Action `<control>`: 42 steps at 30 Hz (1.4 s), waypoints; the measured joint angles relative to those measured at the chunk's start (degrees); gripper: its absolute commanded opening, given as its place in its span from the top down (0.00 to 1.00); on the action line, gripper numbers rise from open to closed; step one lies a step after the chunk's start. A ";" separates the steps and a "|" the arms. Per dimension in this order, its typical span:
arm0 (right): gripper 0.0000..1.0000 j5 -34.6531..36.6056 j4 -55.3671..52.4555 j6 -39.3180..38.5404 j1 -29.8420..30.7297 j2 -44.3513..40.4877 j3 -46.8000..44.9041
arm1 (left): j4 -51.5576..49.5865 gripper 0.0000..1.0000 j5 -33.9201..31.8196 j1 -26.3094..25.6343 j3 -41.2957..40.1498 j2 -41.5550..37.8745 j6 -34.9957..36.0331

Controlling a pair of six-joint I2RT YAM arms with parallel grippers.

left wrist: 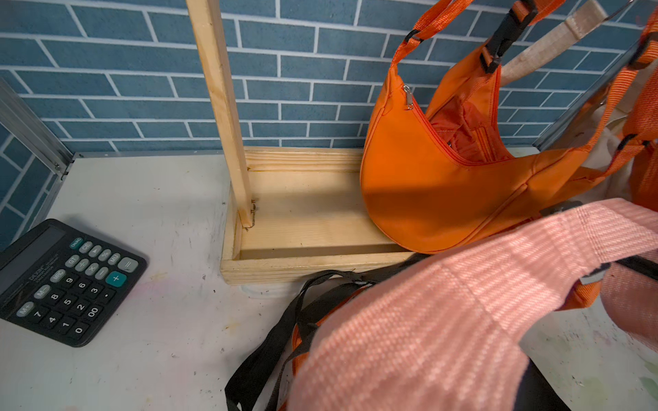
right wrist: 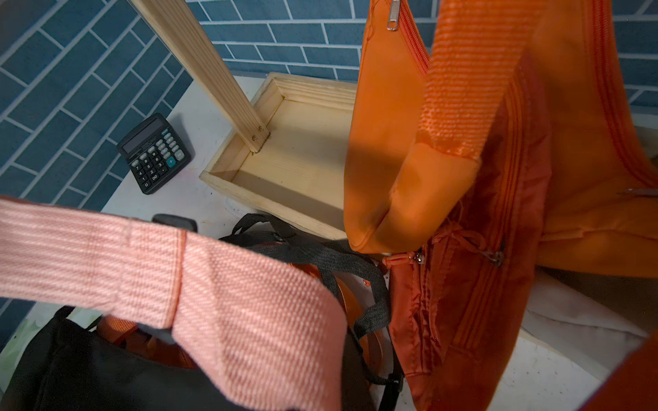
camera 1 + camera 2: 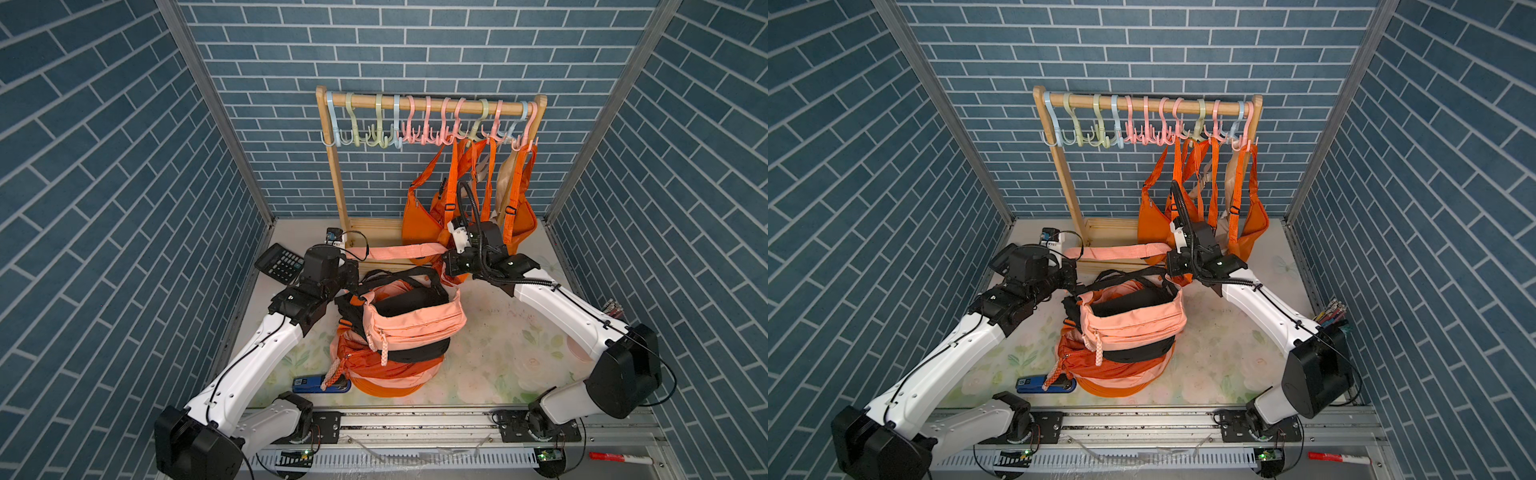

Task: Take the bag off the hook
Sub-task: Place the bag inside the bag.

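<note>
A pink strap [image 3: 399,252] [image 3: 1121,251] of a bag runs level and taut between my two grippers, low in front of the wooden rack [image 3: 432,106] and touching no hook. My left gripper [image 3: 349,255] is shut on its left end and my right gripper [image 3: 449,253] on its right end. The strap [image 1: 445,302] [image 2: 249,302] crosses the lower part of both wrist views and hides the jaws. That bag's body is on the pile between the arms. Several pastel hooks [image 3: 446,124] hang on the rail. Orange bags [image 3: 419,224] [image 1: 427,185] [image 2: 463,249] hang from the hooks at the right end.
A pile of bags, a pink waist bag [image 3: 409,322] on orange ones, sits mid-table between the arms. A black calculator [image 3: 279,262] [image 1: 67,281] lies at the back left. A blue stapler [image 3: 311,384] lies at the front. The rack's wooden base [image 1: 306,227] stands behind the strap.
</note>
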 measured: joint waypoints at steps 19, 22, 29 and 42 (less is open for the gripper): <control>1.00 -4.28 4.26 0.50 0.00 11.67 4.52 | 4.81 1.00 -2.47 5.29 -1.42 6.43 -1.49; 1.00 -4.96 4.63 1.05 0.00 13.18 4.92 | 5.79 1.00 -3.15 6.08 -1.81 7.54 -2.40; 0.90 -5.88 4.83 1.57 0.00 16.87 7.04 | 8.15 0.94 -3.45 6.88 -1.81 11.96 -3.74; 0.40 -6.93 4.81 2.97 -0.09 17.25 7.04 | 9.90 0.37 -3.26 7.06 -2.12 15.82 -5.73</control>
